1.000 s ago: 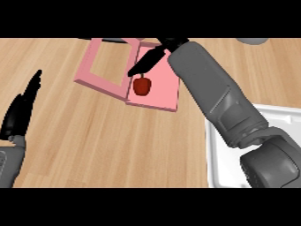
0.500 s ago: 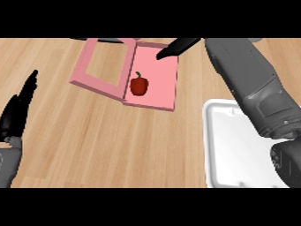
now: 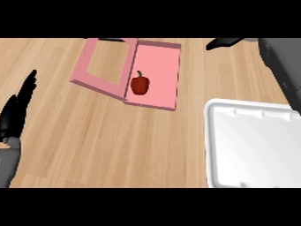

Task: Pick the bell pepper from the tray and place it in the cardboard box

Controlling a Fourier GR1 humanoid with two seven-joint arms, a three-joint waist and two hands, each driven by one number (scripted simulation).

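Observation:
A red bell pepper [image 3: 140,84] with a dark stem lies on the right panel of the pink cardboard box [image 3: 159,66], which is folded open flat on the wooden counter. The white tray [image 3: 260,145] sits at the lower right with nothing showing in it. My right hand [image 3: 223,43] is at the top right, fingers straight and empty, well clear of the pepper. My left hand [image 3: 14,114] rests at the left edge with its fingers straight up.
The box's left part [image 3: 103,64] is an open frame with the wood showing through it. My grey right forearm [image 3: 289,66] runs down the right edge above the tray. Bare wooden counter [image 3: 114,145] lies between the box, the tray and my left hand.
My right hand has pulled back from over the box to the upper right. The pepper stays lying in the box. The left hand has barely shifted.

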